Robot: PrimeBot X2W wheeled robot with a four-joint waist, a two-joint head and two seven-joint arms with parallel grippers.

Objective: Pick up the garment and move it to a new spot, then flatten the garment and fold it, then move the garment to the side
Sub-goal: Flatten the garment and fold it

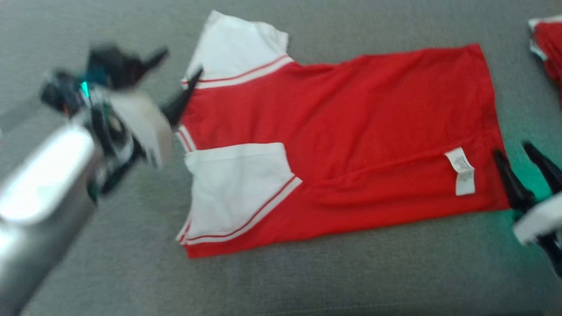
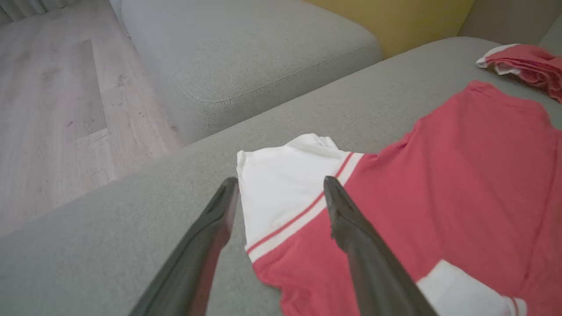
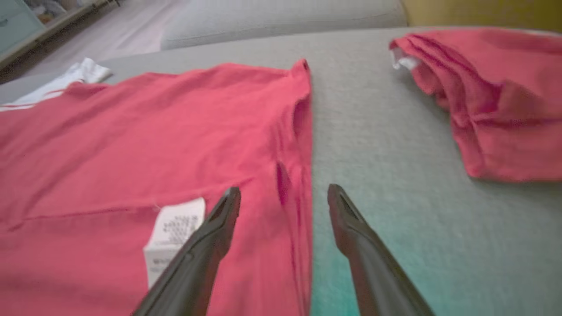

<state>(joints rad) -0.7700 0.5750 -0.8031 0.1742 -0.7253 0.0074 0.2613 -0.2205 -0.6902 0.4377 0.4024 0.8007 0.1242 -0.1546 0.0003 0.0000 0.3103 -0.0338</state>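
grey sofa cushion [image 1: 307, 285] is carrying the garment [image 1: 351, 131], lying flat mid-cushion. i'm watching left gripper [image 2: 280, 180] gaping empty over its white sleeve [image 2: 272, 197], right gripper [image 3: 283, 188] gaping empty over its hem [image 3: 303, 131].

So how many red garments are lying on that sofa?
2. The shirt lies spread flat on the sofa. A bunched garment sits apart, past the shirt's hem, to the robot's right. Others may lie out of frame.

One spread shirt [image 1: 333, 145], one bunched red heap [image 3: 491, 101], probably one item; four dark fingers [image 2: 351, 232].
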